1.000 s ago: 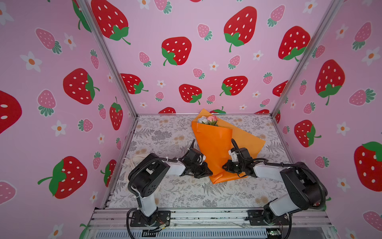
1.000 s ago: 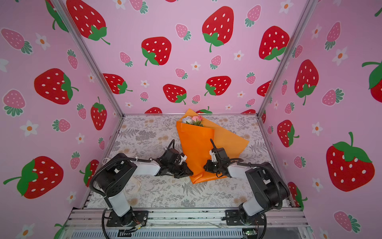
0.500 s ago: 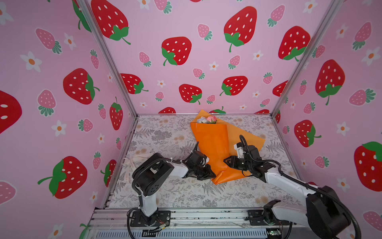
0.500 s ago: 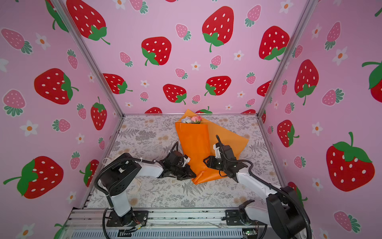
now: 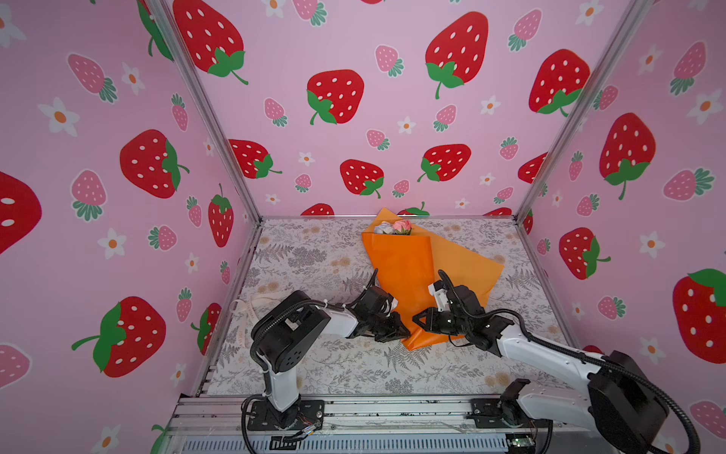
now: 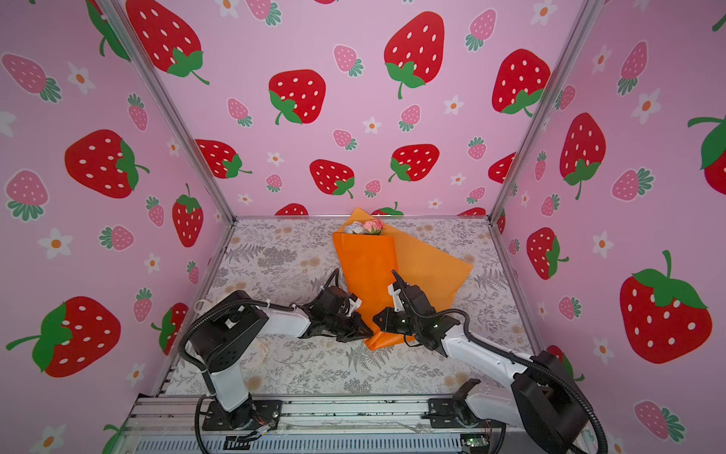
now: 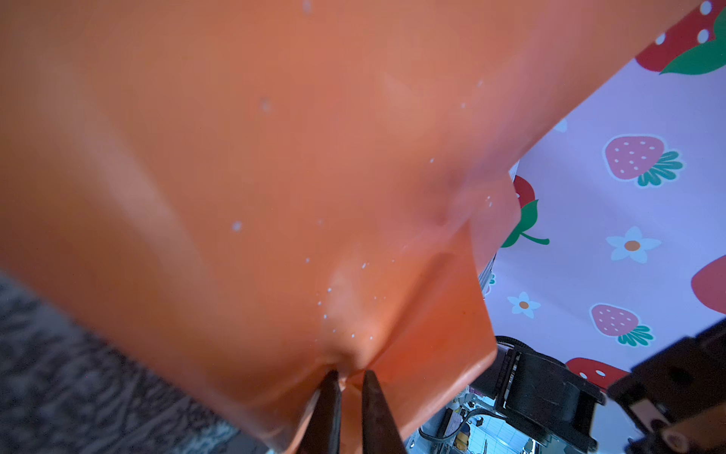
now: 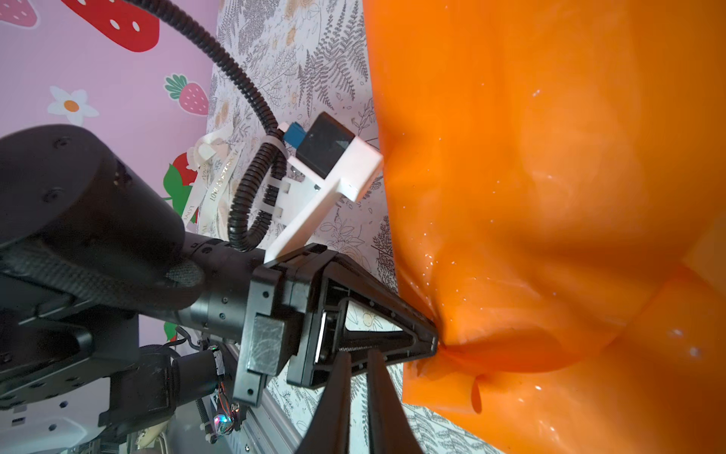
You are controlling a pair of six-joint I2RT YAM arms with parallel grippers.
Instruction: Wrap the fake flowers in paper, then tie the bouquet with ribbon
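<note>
Left fingers (image 7: 326, 416) pinch the one bouquet (image 5: 396, 267); right fingers (image 8: 334, 405) nearly closed, empty.

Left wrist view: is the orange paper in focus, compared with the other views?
Left wrist view: the orange wrapping paper is soft and blurred; right wrist view: it is sharper, with bright sheen; both top views: sharp, evenly lit, but the frame posts splay, a wide-angle effect.

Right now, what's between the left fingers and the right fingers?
The narrow orange paper end of the bouquet, pinched by the left fingers; both top views show it.
</note>
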